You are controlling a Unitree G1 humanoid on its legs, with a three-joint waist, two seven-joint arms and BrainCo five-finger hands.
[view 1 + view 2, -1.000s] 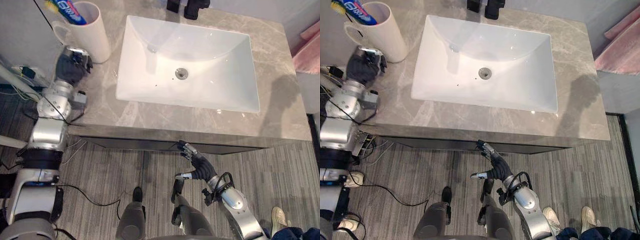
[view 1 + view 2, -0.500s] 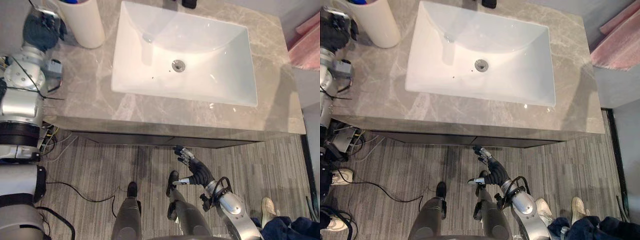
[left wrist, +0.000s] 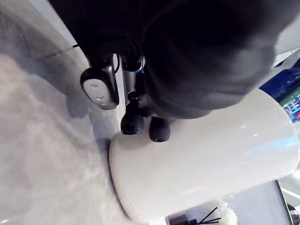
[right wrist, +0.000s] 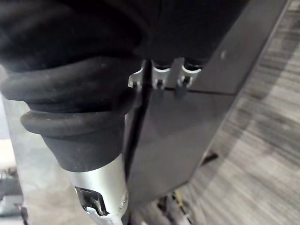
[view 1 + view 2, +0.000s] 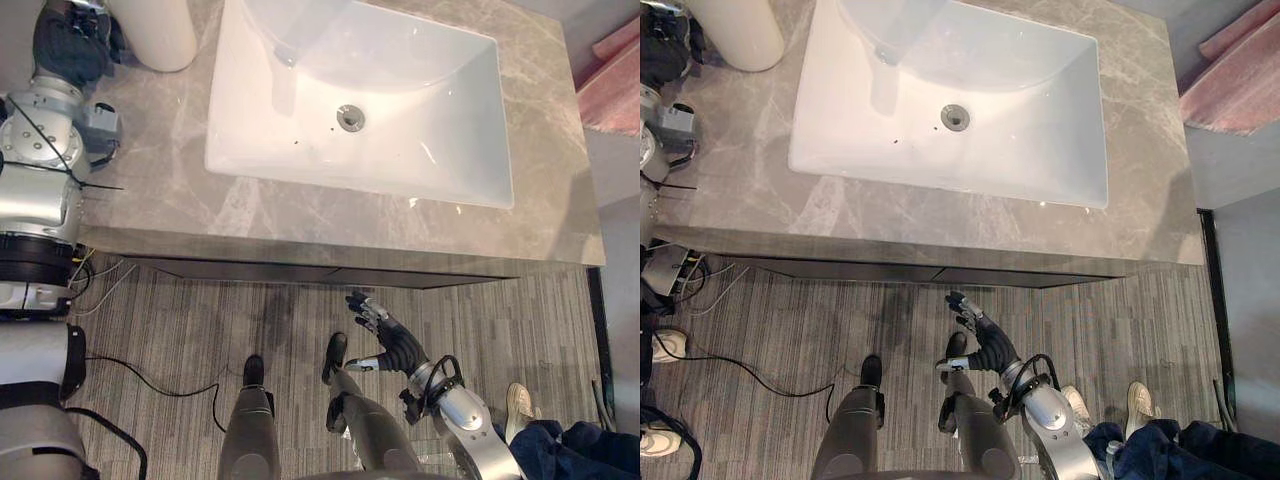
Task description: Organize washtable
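The left hand (image 5: 68,45) has closed in on the white mug (image 3: 201,159), fingertips (image 3: 132,123) touching it, grip impossible to tell; the right hand (image 5: 388,338) hangs open below the table (image 5: 300,215), so tidying barely begins.

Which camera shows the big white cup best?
The left wrist view: the white cup is very close there, side and bottom rim visible, with the left hand right beside it. Both eye views catch its lower part, cut off at the counter's far left corner.

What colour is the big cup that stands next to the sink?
The cup is plain white; the left wrist view shows it best.
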